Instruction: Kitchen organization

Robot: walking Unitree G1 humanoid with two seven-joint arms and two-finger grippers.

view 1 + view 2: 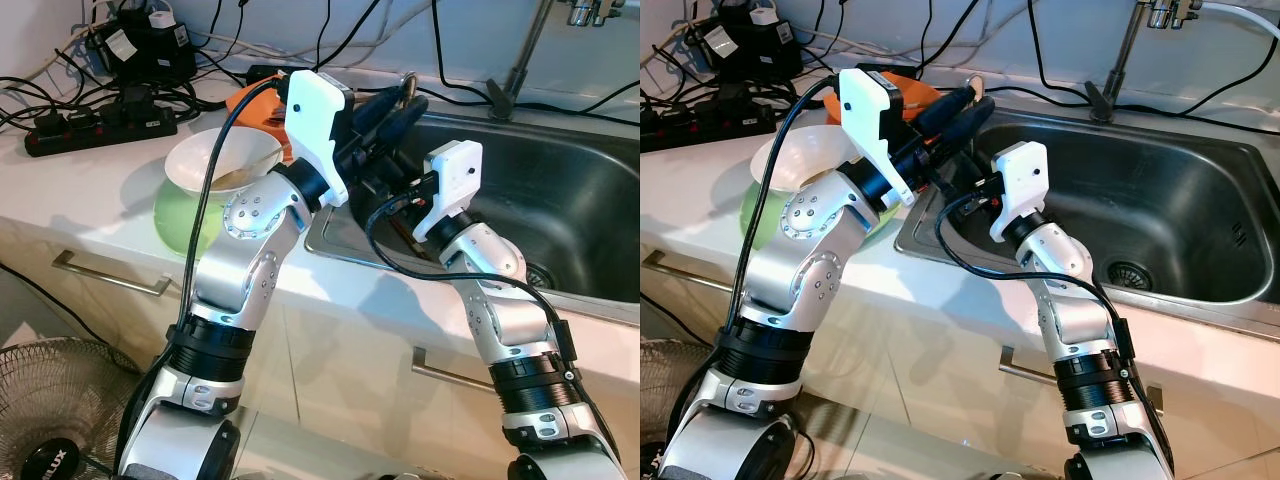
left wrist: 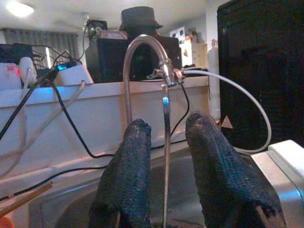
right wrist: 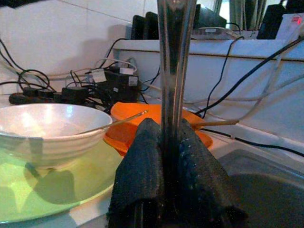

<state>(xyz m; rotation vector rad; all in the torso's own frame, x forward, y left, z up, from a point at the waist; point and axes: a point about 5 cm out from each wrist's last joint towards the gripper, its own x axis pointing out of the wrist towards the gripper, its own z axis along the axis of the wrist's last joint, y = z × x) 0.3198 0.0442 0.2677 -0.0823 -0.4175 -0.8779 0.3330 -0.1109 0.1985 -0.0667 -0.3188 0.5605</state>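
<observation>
Right claw (image 3: pixel 173 156) clamped on a metal utensil handle (image 3: pixel 175 61), beside white bowl (image 3: pixel 50 128), green plate (image 3: pixel 57 190), orange dish (image 3: pixel 142 124).

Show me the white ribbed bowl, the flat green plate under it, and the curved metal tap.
White ribbed bowl (image 3: pixel 42 126), right wrist view, outer wall.
Flat green plate (image 3: pixel 95 175), right wrist view, bare surface.
Curved metal tap (image 2: pixel 137 45), left wrist view, arch.

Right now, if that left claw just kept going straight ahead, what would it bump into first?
Probably the faucet: the left gripper points across the sink at it, with a thin metal utensil standing between its jaws. Depth is unclear.
</observation>
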